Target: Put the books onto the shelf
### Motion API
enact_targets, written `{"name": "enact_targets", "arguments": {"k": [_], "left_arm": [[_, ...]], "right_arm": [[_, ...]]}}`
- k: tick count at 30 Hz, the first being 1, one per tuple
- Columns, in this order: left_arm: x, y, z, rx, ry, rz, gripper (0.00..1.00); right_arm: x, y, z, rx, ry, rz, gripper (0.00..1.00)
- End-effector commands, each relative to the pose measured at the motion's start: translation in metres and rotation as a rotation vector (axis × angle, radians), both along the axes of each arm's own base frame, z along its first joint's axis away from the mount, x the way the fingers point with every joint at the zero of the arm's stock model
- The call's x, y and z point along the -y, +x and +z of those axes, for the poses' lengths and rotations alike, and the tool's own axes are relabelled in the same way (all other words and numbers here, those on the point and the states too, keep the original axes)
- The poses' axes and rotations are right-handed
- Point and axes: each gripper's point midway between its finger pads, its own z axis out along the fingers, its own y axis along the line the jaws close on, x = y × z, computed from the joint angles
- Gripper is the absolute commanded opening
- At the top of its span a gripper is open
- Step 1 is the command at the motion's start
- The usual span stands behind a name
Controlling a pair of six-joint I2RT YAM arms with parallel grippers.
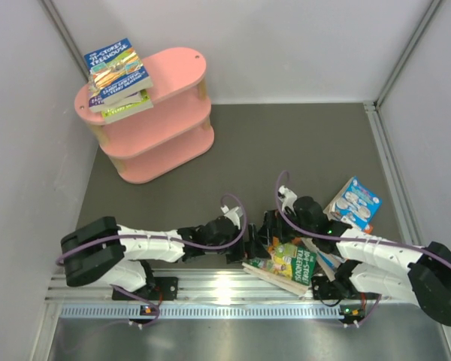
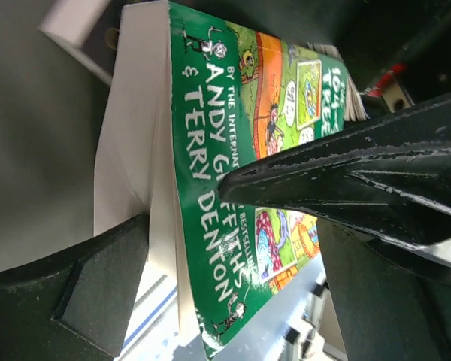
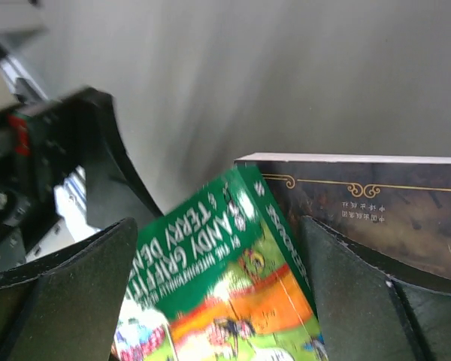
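With the left fingers (image 2: 361, 180) spread astride the green book (image 2: 203, 226) at the near edge of the bench (image 1: 286, 143) — right fingers (image 3: 68, 278) spread above it — the book should be pinched squarely before being carried to the shelf (image 1: 173, 68).

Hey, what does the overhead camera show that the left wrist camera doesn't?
Only overhead: the pink three-tier shelf with stacked paperback books on top, and a blue-and-white book at the right. Left wrist but not overhead: the authors' names readable on the cover. Both: the green cartoon-cover paperback at the left gripper.
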Motion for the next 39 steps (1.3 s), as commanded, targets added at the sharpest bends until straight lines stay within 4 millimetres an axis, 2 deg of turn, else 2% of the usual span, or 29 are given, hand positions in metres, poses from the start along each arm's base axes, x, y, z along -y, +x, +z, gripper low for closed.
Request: {"name": "enact_targets", "arguments": {"k": [1, 4, 6, 7, 8, 9, 10, 14, 17, 18, 19, 20, 21, 22, 23, 24, 26, 27, 28, 30, 31, 33, 34, 35, 36, 37, 39], "left_arm": [[0.008, 0.004, -0.024, -0.048, -0.012, 0.075, 0.99], [0.006, 0.010, -0.033, -0.037, 0.015, 0.099, 0.99], [0.005, 0.012, -0.039, -0.025, 0.031, 0.106, 0.90], [0.004, 0.014, -0.041, -0.017, 0.035, 0.115, 0.82], [0.003, 0.015, -0.044, -0.011, 0.040, 0.114, 0.67], [0.005, 0.016, -0.043, -0.004, 0.028, 0.116, 0.20], [0.005, 0.016, -0.045, -0.005, 0.028, 0.121, 0.00], [0.011, 0.015, -0.047, -0.009, -0.006, 0.103, 0.00], [0.015, 0.015, -0.040, -0.005, -0.053, 0.092, 0.00], [0.013, 0.016, -0.039, -0.006, -0.057, 0.095, 0.00], [0.004, 0.020, -0.043, -0.011, -0.041, 0.114, 0.00], [0.000, 0.023, -0.036, -0.002, -0.054, 0.130, 0.00], [-0.012, 0.024, -0.040, -0.006, -0.035, 0.149, 0.00], [-0.023, 0.032, -0.035, -0.002, -0.030, 0.187, 0.00], [-0.031, 0.037, -0.033, 0.002, -0.025, 0.215, 0.00], [-0.049, 0.045, -0.040, 0.006, 0.008, 0.275, 0.00], [-0.069, 0.054, -0.029, 0.025, 0.004, 0.360, 0.00], [-0.081, 0.055, -0.031, 0.028, 0.016, 0.399, 0.00], [-0.088, 0.068, -0.011, 0.082, -0.035, 0.475, 0.00], [-0.111, 0.066, -0.021, 0.066, 0.000, 0.556, 0.00], [-0.119, 0.075, -0.004, 0.103, -0.058, 0.618, 0.00], [-0.136, 0.073, -0.014, 0.090, -0.053, 0.678, 0.00], [-0.139, 0.077, -0.001, 0.111, -0.112, 0.712, 0.00], [-0.143, 0.077, -0.001, 0.102, -0.123, 0.732, 0.00], [-0.151, 0.072, -0.013, 0.091, -0.081, 0.737, 0.00], [-0.153, 0.073, -0.006, 0.093, -0.111, 0.751, 0.00], [-0.160, 0.071, -0.013, 0.089, -0.078, 0.760, 0.00]], "right_arm": [[0.031, -0.079, -0.053, -0.304, -0.116, 0.130, 0.89], [0.033, -0.090, -0.052, -0.332, -0.088, 0.148, 0.87], [0.035, -0.096, -0.051, -0.349, -0.080, 0.161, 0.86], [0.040, -0.100, -0.054, -0.368, -0.097, 0.161, 0.86], [0.041, -0.101, -0.055, -0.366, -0.105, 0.162, 0.85], [0.044, -0.102, -0.057, -0.365, -0.112, 0.155, 0.85], [0.045, -0.101, -0.059, -0.360, -0.121, 0.145, 0.85], [0.048, -0.098, -0.064, -0.363, -0.139, 0.108, 0.84], [0.047, -0.087, -0.058, -0.337, -0.158, 0.066, 0.84], [0.048, -0.077, -0.054, -0.295, -0.168, 0.032, 0.85], [0.047, -0.070, -0.049, -0.269, -0.170, 0.009, 0.86], [0.044, -0.061, -0.032, -0.231, -0.162, -0.014, 0.87], [0.046, -0.048, -0.025, -0.182, -0.178, -0.060, 0.89], [0.046, -0.039, -0.015, -0.148, -0.179, -0.084, 0.90], [0.040, -0.027, 0.008, -0.092, -0.150, -0.108, 0.91], [0.046, -0.019, 0.012, -0.067, -0.180, -0.151, 0.92], [0.046, -0.006, 0.028, -0.027, -0.188, -0.191, 0.93], [0.049, -0.003, 0.028, -0.018, -0.204, -0.211, 0.94], [0.049, -0.002, 0.027, -0.026, -0.213, -0.216, 0.94], [0.051, -0.003, 0.017, -0.058, -0.246, -0.227, 0.94], [0.050, -0.003, 0.013, -0.078, -0.245, -0.239, 0.94], [0.051, -0.009, -0.001, -0.124, -0.262, -0.242, 0.93], [0.049, -0.008, -0.003, -0.139, -0.249, -0.261, 0.93], [0.052, -0.012, -0.012, -0.158, -0.260, -0.269, 0.93], [0.054, -0.011, -0.015, -0.163, -0.265, -0.288, 0.93], [0.056, -0.011, -0.017, -0.177, -0.269, -0.316, 0.93], [0.065, -0.010, -0.025, -0.179, -0.302, -0.356, 0.94]]}}
